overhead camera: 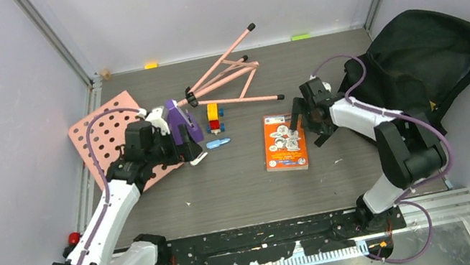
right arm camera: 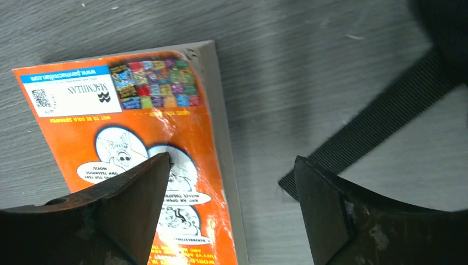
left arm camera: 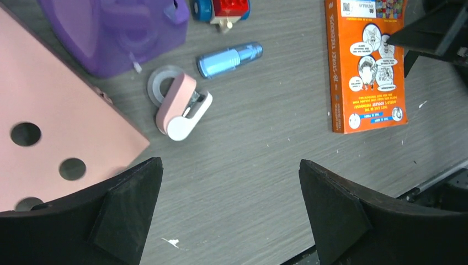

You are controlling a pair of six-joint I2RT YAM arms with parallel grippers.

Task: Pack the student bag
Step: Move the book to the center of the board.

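I have the right gripper (right arm camera: 230, 165) spread wide and empty over the orange book (right arm camera: 138, 143). The student bag (overhead camera: 423, 55) slumps on the counter (overhead camera: 228, 192) right of the book; the left gripper (left arm camera: 230, 165), equally wide, hangs left of it.

The student bag (overhead camera: 423, 55) is shown in plain black. An orange book (overhead camera: 285, 142) is printed with white cartoon panels, and a pink board (left arm camera: 60, 105) is dotted with round holes.

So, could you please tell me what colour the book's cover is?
The book is orange with white cartoon bubbles, clearest in the right wrist view.
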